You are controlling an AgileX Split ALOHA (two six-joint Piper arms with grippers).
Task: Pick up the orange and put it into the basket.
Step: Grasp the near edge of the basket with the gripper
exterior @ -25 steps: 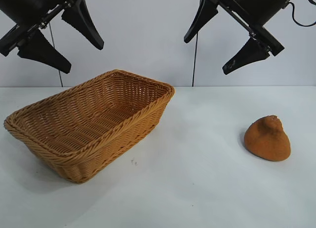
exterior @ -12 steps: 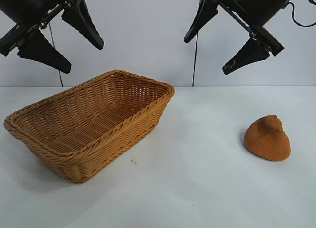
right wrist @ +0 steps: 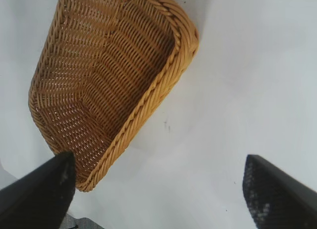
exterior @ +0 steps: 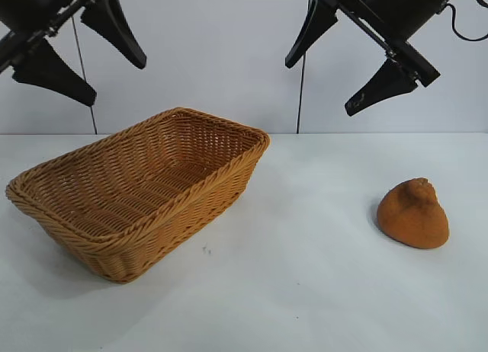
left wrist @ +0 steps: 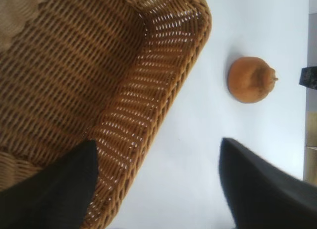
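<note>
The orange [exterior: 413, 213], a brownish-orange lump with a bumpy pointed top, sits on the white table at the right; it also shows in the left wrist view [left wrist: 250, 79]. The empty wicker basket [exterior: 206, 186] stands at the left; it also shows in the left wrist view [left wrist: 171, 85] and the right wrist view [right wrist: 148, 100]. My left gripper [exterior: 85, 76] hangs open high above the basket's left end. My right gripper [exterior: 319, 85] hangs open high above the table between basket and orange. Both are empty.
The white table [exterior: 305, 291] runs to a pale back wall. A thin dark cable [exterior: 302, 78] hangs down the wall behind the right arm.
My left gripper has moved up and a little to the left. The right arm, the orange and the basket have not moved.
</note>
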